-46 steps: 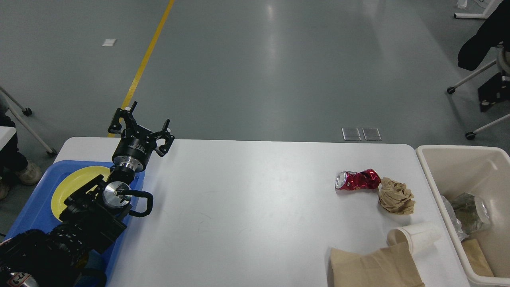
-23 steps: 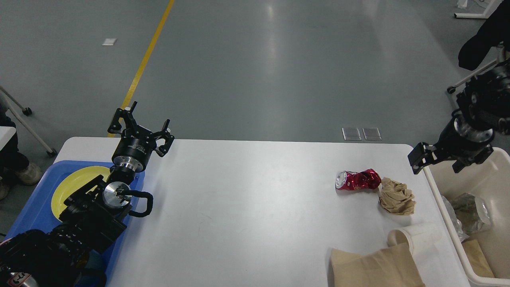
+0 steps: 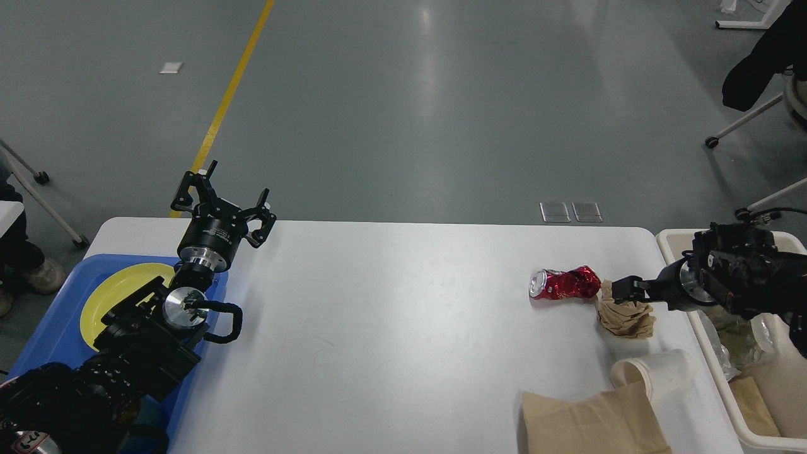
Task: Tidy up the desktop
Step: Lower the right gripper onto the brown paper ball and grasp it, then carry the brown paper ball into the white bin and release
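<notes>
Your large white rectangular surface (image 3: 391, 328) fills the lower middle of the head view. A blue plastic tray (image 3: 57, 340) holding a round yellow plate (image 3: 116, 293) sits on its left end, and a beige rectangular bin (image 3: 712, 334) stands against its right edge. A flat brown paper bag (image 3: 586, 422) lies at the near right, with a tipped white paper cup (image 3: 656, 375) just behind it. A crumpled brown paper wad (image 3: 624, 318) touches a crushed red drink can (image 3: 564, 284). Your left gripper (image 3: 222, 200) hangs above the tray's far corner, jaws spread wide. Your right gripper (image 3: 621, 290) reaches over the wad; you cannot tell how its jaws stand.
</notes>
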Controlling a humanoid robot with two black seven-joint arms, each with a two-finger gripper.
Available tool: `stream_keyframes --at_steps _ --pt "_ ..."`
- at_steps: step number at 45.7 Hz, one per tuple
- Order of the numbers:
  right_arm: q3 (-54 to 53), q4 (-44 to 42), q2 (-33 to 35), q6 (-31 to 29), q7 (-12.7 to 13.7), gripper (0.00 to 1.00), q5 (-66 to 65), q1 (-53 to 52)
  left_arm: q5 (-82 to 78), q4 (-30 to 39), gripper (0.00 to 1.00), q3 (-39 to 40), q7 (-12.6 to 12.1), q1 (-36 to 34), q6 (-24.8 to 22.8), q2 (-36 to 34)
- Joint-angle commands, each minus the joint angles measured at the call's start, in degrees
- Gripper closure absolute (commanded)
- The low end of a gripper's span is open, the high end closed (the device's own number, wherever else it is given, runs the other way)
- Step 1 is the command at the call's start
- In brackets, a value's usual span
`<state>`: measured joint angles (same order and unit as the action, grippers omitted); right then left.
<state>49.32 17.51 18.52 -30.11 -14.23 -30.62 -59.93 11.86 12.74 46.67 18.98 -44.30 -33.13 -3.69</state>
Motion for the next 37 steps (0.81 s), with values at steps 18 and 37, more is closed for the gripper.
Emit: stream_keyframes --at_steps 18,37 --pt "-3.71 -1.87 -5.34 7.08 -0.09 0.2 11.27 7.89 0.01 0.01 0.03 0.0 0.0 0.0 0.0 0.0" --pt "-2.48 1.12 -2.8 -4.24 0.0 1.0 12.77 3.51 0.01 0.01 0.03 0.0 0.0 0.0 0.0 0.0"
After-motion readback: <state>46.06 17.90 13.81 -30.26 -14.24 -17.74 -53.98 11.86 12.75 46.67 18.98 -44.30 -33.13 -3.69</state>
